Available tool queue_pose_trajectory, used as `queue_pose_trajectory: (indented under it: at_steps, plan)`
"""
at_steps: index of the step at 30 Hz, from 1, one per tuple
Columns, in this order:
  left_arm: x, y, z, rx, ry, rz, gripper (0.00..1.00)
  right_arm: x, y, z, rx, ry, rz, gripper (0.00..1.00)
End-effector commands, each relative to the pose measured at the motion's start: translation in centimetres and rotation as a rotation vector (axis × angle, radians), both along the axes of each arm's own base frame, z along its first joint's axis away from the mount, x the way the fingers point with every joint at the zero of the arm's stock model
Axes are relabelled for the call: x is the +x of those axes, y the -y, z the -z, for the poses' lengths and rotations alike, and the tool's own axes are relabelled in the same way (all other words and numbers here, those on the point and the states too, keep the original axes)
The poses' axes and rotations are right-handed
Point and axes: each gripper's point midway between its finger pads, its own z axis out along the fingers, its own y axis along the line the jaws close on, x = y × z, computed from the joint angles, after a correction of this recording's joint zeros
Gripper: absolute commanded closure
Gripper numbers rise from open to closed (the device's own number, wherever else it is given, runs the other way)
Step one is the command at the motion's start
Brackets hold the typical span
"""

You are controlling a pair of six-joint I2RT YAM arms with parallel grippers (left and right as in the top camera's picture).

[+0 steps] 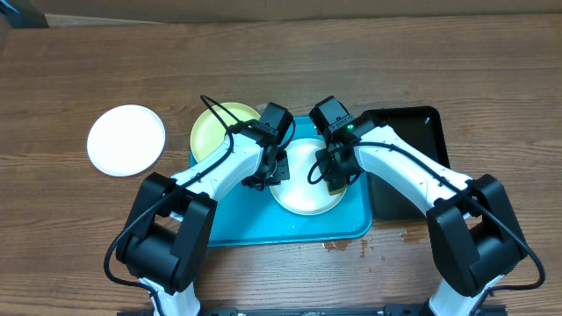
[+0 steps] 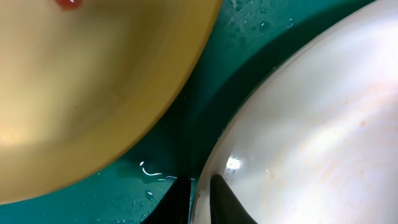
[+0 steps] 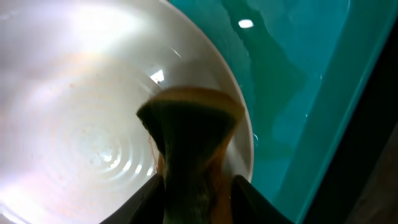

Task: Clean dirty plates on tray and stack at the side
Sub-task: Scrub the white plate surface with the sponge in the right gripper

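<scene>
On the turquoise tray (image 1: 263,224) lies a white plate (image 1: 303,189). My left gripper (image 1: 266,174) is shut on that plate's left rim; in the left wrist view the rim (image 2: 205,180) runs between the two dark fingers (image 2: 227,202). My right gripper (image 1: 338,175) is shut on a dark green and orange sponge (image 3: 189,149), which presses on the white plate (image 3: 81,112) near its right rim. A yellow-green plate (image 1: 219,127) lies partly over the tray's back left corner, and a red smear (image 2: 67,3) shows on it. Another white plate (image 1: 126,140) rests on the table at the left.
A black tray (image 1: 408,167) stands right of the turquoise tray, under my right arm. Water drops lie on the wet tray floor (image 2: 186,112). Small brown spots (image 1: 351,246) mark the table in front of the tray. The wooden table extends behind and to the left.
</scene>
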Motion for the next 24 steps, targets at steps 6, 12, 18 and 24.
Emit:
queue_pose_trajectory:
  at_steps: [6, 12, 18, 24]
  plan:
    - [-0.6, -0.5, 1.0, 0.028, -0.026, 0.001, 0.86, -0.1, -0.1, 1.0, 0.016, 0.009, 0.0, 0.95]
    - [-0.6, -0.5, 1.0, 0.029, -0.025, 0.001, 0.86, -0.2, 0.0, 1.8, 0.022, 0.018, 0.001, 0.96]
    - [-0.5, -0.5, 1.0, 0.028, -0.025, 0.001, 0.89, -1.0, 0.3, 3.8, 0.033, 0.021, 0.002, 0.96]
    - [-0.5, -0.4, 1.0, 0.026, -0.022, 0.001, 0.91, -3.2, -1.3, 5.3, 0.156, -0.055, -0.041, 0.96]
